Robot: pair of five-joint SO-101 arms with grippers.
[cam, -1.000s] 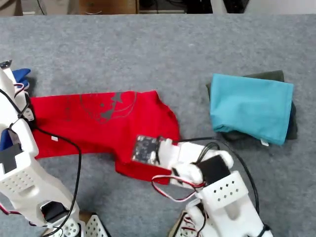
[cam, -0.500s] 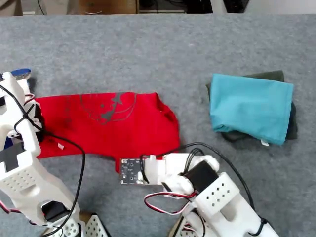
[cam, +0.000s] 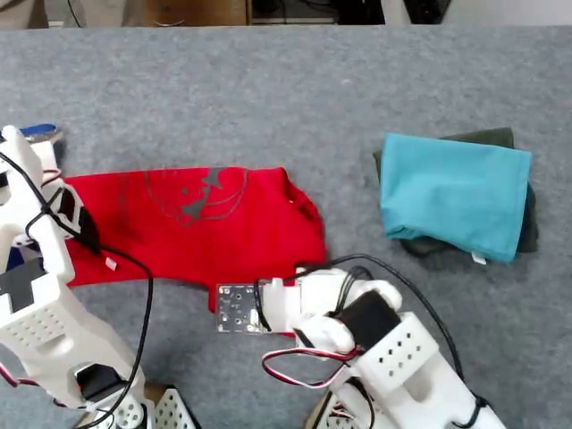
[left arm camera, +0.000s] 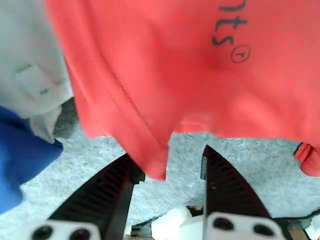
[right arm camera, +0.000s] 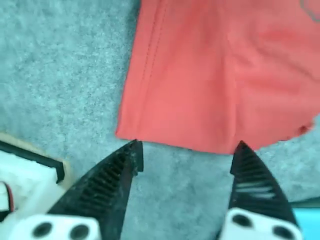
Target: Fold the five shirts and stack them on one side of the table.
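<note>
A red shirt (cam: pixel 197 228) lies spread flat on the grey table, left of centre. My left gripper (left arm camera: pixel 169 156) is open at the shirt's left edge, with a fold of the red hem (left arm camera: pixel 150 160) between its fingers. My right gripper (right arm camera: pixel 189 146) is open just off the shirt's near edge (right arm camera: pixel 200 100), over bare table with nothing in it. A folded teal shirt (cam: pixel 454 192) rests on a folded dark green shirt (cam: pixel 490 137) at the right. Blue cloth (left arm camera: pixel 20 160) and white cloth (left arm camera: pixel 30 80) lie beside the left gripper.
The left arm (cam: pixel 36 304) stands at the table's left side and the right arm (cam: pixel 375 335) at the near middle. Bare grey table (cam: pixel 295 98) stretches across the far side and between the red shirt and the folded pile.
My right gripper has opened and moved only slightly. The left gripper shifted slightly at the shirt's left edge.
</note>
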